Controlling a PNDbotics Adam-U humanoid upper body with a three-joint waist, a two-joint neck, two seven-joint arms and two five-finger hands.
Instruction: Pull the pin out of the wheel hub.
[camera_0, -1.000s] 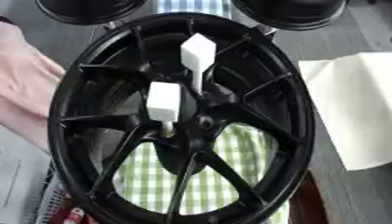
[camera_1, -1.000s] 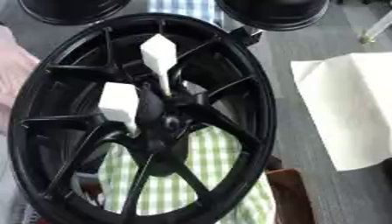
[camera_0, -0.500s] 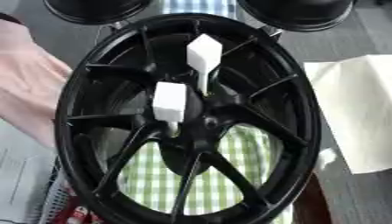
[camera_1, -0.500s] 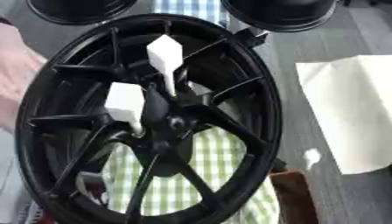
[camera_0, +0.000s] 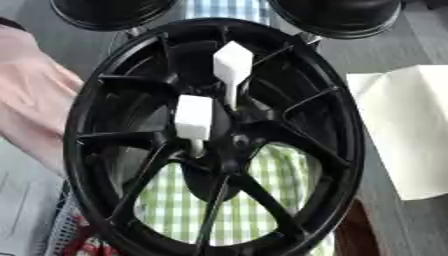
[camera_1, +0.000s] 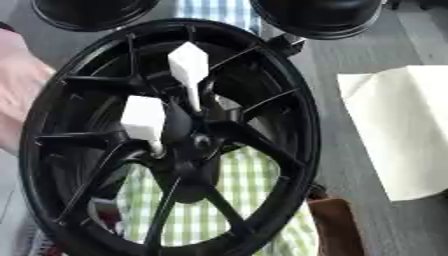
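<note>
The wheel (camera_0: 210, 135) fills the centre of the frame. Two white pins stand seated at its hub: the upper pin (camera_0: 233, 67) above centre, the lower pin (camera_0: 193, 120) just left of centre. No robot hand shows in either view (grip state therefore unknown). Both pins remain in place, so extraction is outstanding as far as visible.

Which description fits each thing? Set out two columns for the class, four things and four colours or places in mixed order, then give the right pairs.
Things:
1. wheel hub
2. two pins
3. checked cloth
4. paper sheet

Descriptions:
A. white, standing in the hub's middle
B. green and white, seen between the spokes
C. black, with spokes
D. pale, lying at the right

Pairs: 1-C, 2-A, 3-B, 4-D
</note>
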